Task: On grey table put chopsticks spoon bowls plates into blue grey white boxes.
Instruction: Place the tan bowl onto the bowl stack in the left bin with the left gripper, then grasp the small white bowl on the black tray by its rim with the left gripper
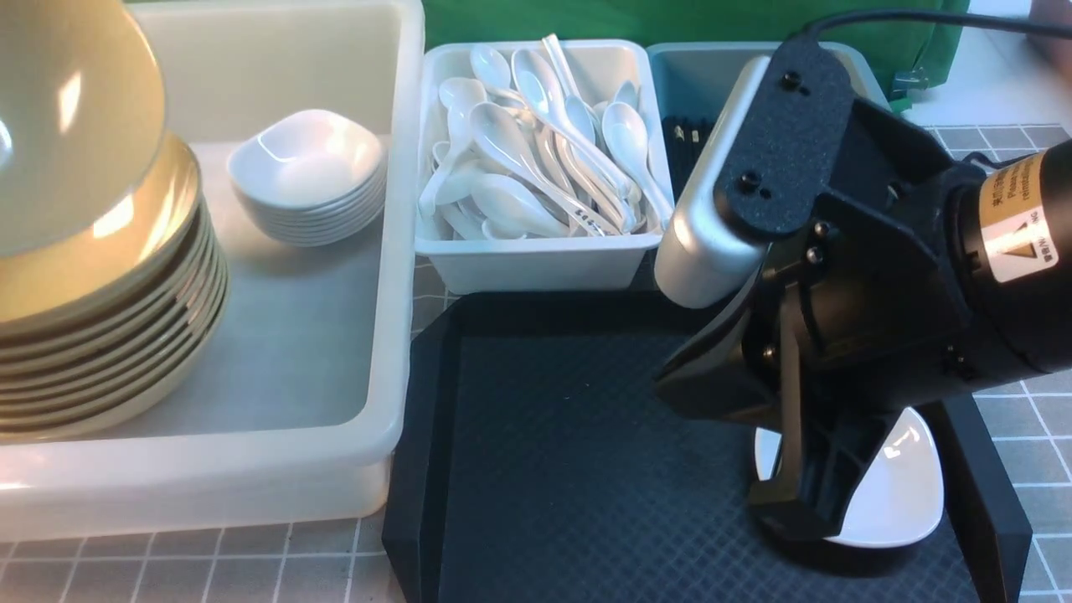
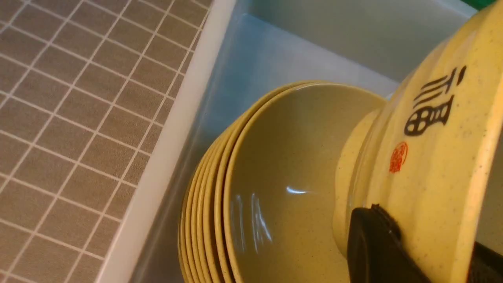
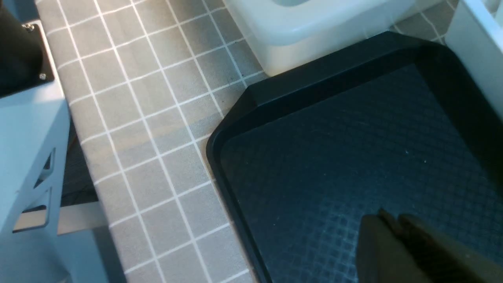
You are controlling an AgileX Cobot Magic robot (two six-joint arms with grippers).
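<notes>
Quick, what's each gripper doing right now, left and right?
Left gripper: closed on the yellow bowl.
Right gripper: closed, nothing visible between its fingers, near the white dish.

We see a black brush character (image 2: 432,106) painted on the outside of the yellow bowl (image 2: 440,188), with a small red seal (image 2: 398,157) beside it; we can read neither. The right arm (image 1: 1005,327) carries a yellow label (image 1: 1013,197) with a warning triangle (image 1: 1023,241); its small print is illegible.
</notes>
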